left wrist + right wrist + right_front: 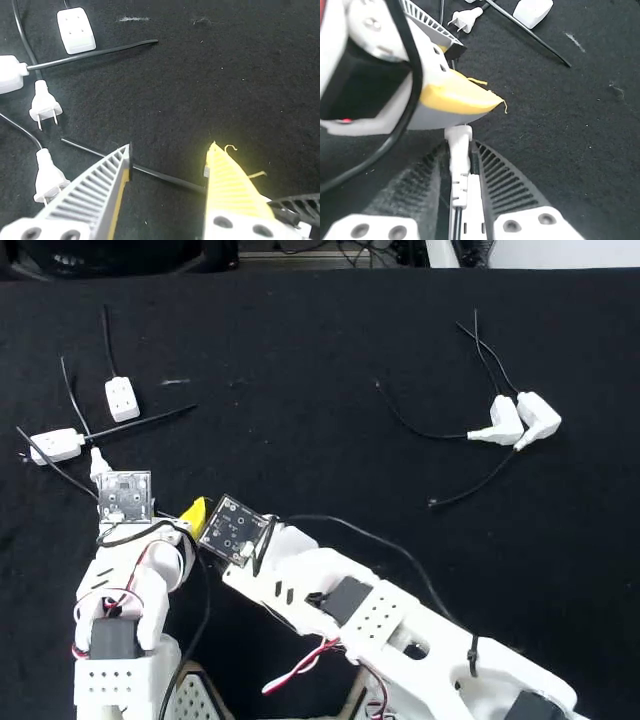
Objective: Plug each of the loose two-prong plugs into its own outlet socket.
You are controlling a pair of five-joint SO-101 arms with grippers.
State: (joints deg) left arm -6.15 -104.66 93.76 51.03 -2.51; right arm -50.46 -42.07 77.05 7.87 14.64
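Note:
My right gripper (460, 149) is shut on a white plug (459, 162), whose cord runs back between the black ribbed fingers. Just beyond it is the yellow finger (462, 97) of my left gripper (170, 147), which stands open low over the black mat with a black cable (160, 176) crossing under its gap. Two loose white two-prong plugs (45, 105) (48, 175) lie off its grey finger's side. A white outlet socket (75, 29) lies farther out, another (7, 75) at the edge. In the high view both wrists (125, 497) (235, 528) meet at the near left.
Two more white plug-and-socket pieces (505, 423) (540, 415) with thin black cords lie at the far right. A socket (122, 398) and a second one (55, 445) sit at the far left, with cables between them. The black mat's middle is open.

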